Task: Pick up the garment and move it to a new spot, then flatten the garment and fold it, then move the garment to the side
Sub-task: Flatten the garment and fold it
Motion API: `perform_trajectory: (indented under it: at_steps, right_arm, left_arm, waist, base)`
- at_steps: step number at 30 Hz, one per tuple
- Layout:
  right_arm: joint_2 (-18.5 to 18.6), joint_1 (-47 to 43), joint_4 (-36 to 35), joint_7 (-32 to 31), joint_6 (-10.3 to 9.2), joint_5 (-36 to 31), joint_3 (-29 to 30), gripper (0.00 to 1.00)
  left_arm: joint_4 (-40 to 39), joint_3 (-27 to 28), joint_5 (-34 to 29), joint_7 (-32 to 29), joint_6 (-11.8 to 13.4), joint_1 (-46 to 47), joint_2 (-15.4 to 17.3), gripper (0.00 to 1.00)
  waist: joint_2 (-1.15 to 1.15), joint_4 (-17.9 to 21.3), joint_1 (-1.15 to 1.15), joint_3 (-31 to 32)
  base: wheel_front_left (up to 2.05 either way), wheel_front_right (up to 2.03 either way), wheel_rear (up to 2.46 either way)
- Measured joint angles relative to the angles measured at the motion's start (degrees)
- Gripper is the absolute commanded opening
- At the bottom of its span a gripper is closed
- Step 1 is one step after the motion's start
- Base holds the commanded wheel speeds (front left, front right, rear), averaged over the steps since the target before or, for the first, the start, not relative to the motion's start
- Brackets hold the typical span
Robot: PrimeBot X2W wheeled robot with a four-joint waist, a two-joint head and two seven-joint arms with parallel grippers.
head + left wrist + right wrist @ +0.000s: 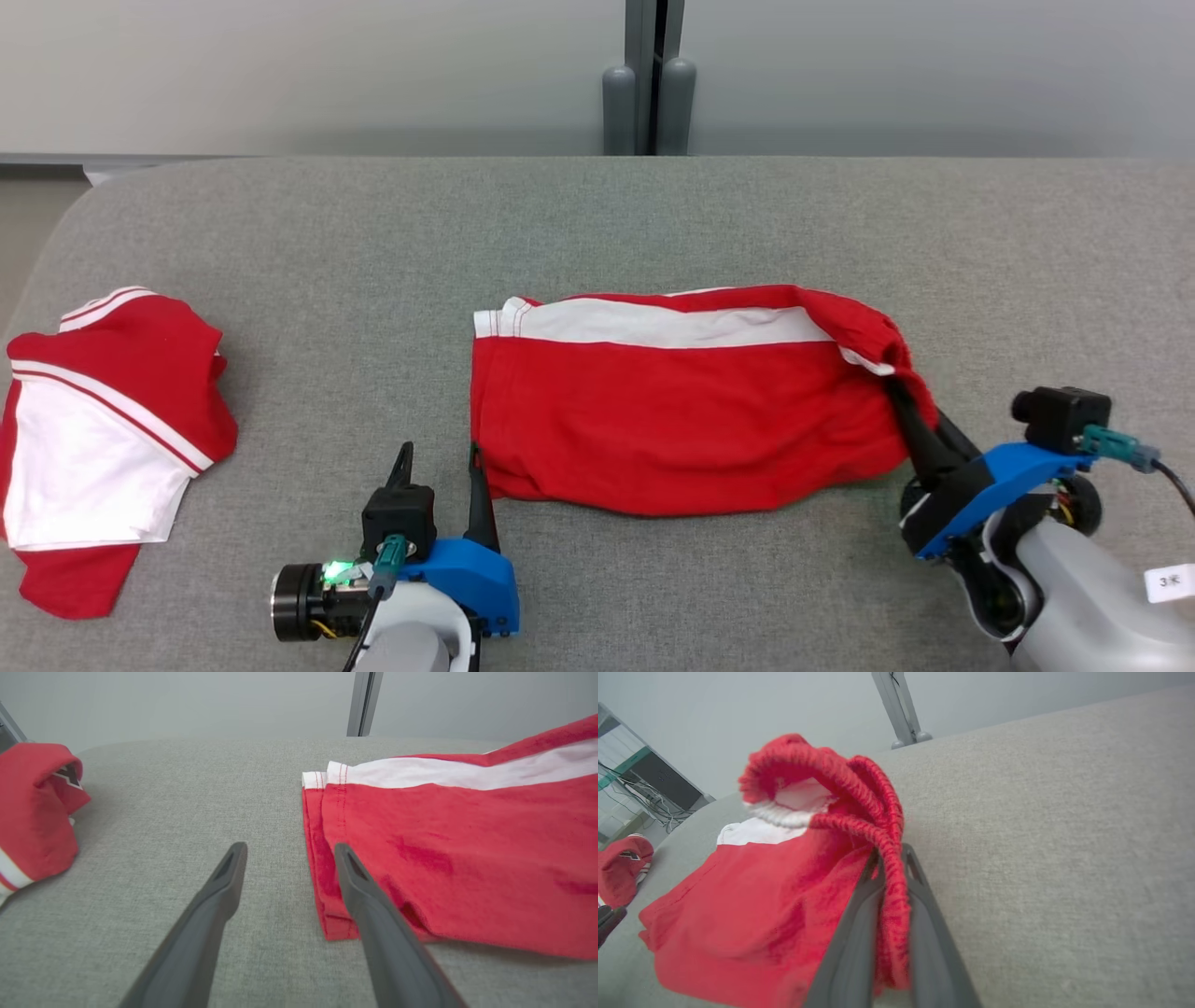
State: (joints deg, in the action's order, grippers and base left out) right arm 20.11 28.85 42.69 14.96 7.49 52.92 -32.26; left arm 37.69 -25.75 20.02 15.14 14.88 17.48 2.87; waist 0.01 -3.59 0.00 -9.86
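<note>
- The garment [681,420] lies near the middle of the grey tabletop [373,261], a little right of centre, with its length running left to right between the two sets of jaws.
- The right jaws are pinched narrow on the garment's right end. In the right wrist view, the ribbed red edge is clamped between the two dark fingers [850,942] and bunches up in loops above them. In the head view, those fingers [920,439] reach under the gathered cloth from the near right.
- The left jaws stand wide and hold nothing. They sit at the garment's near left corner, where one finger [215,905] is over bare tabletop. The other [373,919] is over the cloth's left hem; whether it touches the cloth cannot be told.
- Two garments are on the tabletop: the one being gripped, and a second garment [103,411] well apart at the far left edge, lying crumpled.
- There are two sets of jaws, each with two fingers.
- The gripped garment [467,858] is mostly bright red with a broad white band along its far side.
- Its left hem is straight, stitched and layered, with a small white patch at the far left corner.
- Its body lies fairly flat with soft creases, and the right end rises where it is gathered.
- The second garment is red with large white panels and thin white stripes.
</note>
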Motion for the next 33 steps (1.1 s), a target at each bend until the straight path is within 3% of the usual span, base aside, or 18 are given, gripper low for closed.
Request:
perform_trajectory:
  at_steps: [5, 11, 20, 21, 22, 23, 28, 33]
  right_arm:
    - [-0.66, -0.22, -6.82, -1.22, -0.01, 2.33, -5.22, 0.00]
    - [-2.14, 0.50, -13.07, -5.60, -0.01, 5.98, -11.34, 0.00]
    - [-5.76, 4.72, -4.28, -4.48, -0.01, 4.50, -12.59, 0.00]
    - [-6.24, 5.13, -3.03, -4.02, -0.01, 4.55, -12.25, 0.28]
    - [-6.69, 5.49, -1.77, -3.61, -0.01, 4.52, -12.09, 0.82]
    - [-7.08, 5.87, -1.10, -3.13, -0.01, 4.28, -12.24, 1.00]
    - [-9.10, 7.30, -2.31, -0.92, 0.00, 4.36, -12.63, 1.00]
    - [-6.81, 7.60, -3.49, -0.08, -0.01, 1.08, -8.16, 1.00]
  left_arm:
    - [-0.52, -0.93, 1.02, 0.00, -0.37, -1.33, 0.00, 1.00]
    - [-0.82, -3.31, 2.67, 0.00, -0.62, -1.85, 0.00, 1.00]
    - [-0.76, -9.82, 4.50, 0.00, -0.73, -2.00, 0.00, 1.00]
    - [-0.76, -10.43, 4.69, 0.00, -0.71, -1.99, 0.04, 1.00]
    - [-0.78, -10.95, 4.77, 0.00, -0.69, -1.99, 0.05, 1.00]
    - [-0.85, -11.51, 5.11, 0.00, -0.37, -1.98, 0.07, 1.00]
    - [-1.11, -12.03, 5.89, 0.00, 0.97, -1.90, 0.04, 1.00]
    - [-1.71, -10.48, 5.47, 0.01, 1.81, -1.69, -0.01, 1.00]
  waist:
    - [0.00, -0.59, 0.00, 1.29]
    - [0.00, -4.35, 0.00, 2.13]
    - [0.00, -13.35, 0.00, 2.12]
    - [0.00, -14.21, 0.00, 1.89]
    - [0.00, -14.97, 0.00, 1.62]
    - [0.00, -15.62, 0.00, 1.29]
    - [0.00, -16.12, 0.01, -0.09]
    - [0.00, -12.78, 0.00, 0.00]
  base:
    - [0.00, 0.00, 0.00]
    - [0.00, 0.00, 0.00]
    - [0.00, 0.00, 0.00]
    - [0.00, 0.00, 0.00]
    - [0.00, 0.00, 0.00]
    - [0.00, 0.00, 0.00]
    - [0.00, 0.00, 0.00]
    - [0.00, 0.00, 0.00]
